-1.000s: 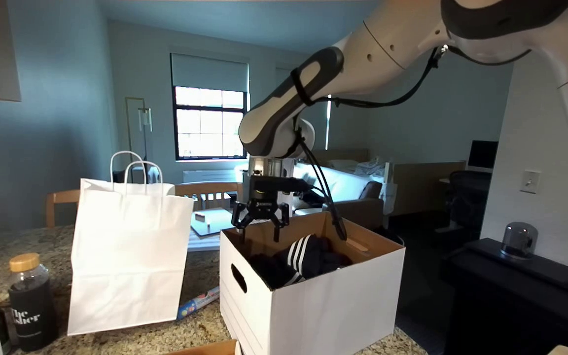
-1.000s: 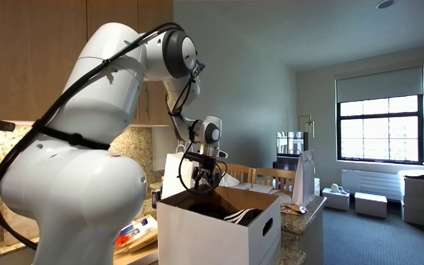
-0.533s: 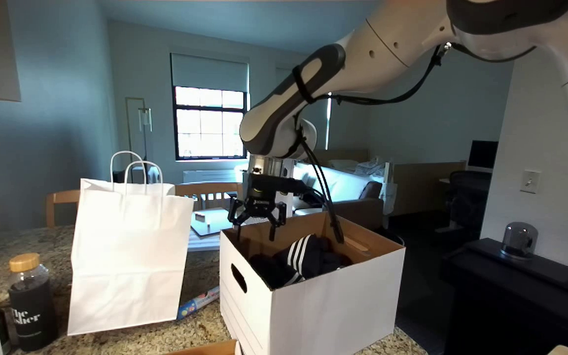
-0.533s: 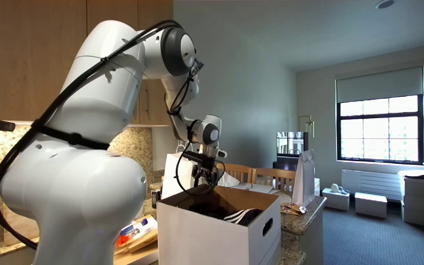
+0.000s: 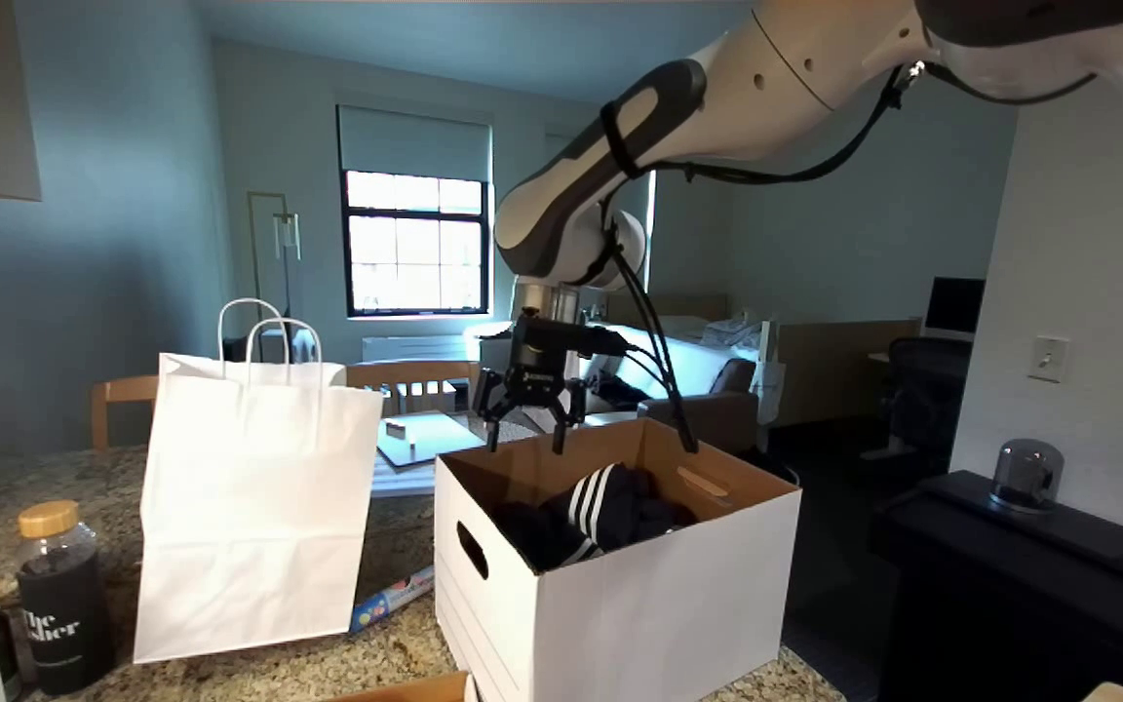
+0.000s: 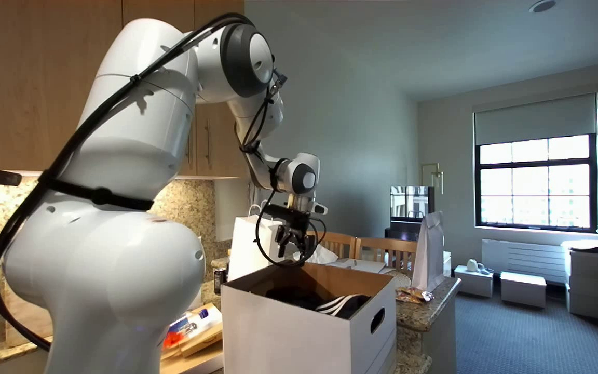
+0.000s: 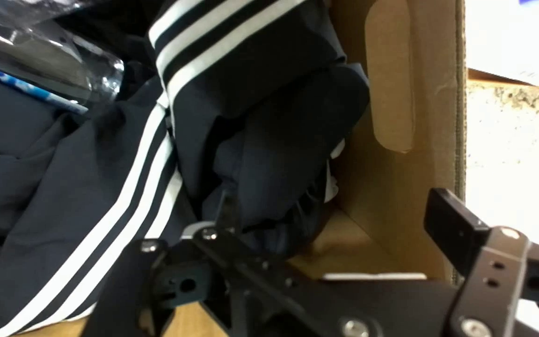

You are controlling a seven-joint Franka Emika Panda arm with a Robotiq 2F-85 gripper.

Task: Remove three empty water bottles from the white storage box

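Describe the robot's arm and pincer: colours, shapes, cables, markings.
The arm is glossy white and rounded, with dark grey joint trim. A thick black cable runs along it, with black straps around the arm. The pincer is black and angular, with two jointed fingers and silver screws. Its pale lettering is too small to read.

A bright, partly shaded window (image 6: 536,179) stands beyond blue carpet (image 6: 527,337).

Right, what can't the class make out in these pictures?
Wrist view: far end of the clear plastic bottle, cut off by the left edge.
Wrist view: anything that the dark white-striped cloth covers.
Both exterior views: floor of the white cardboard box, hidden by walls and cloth.
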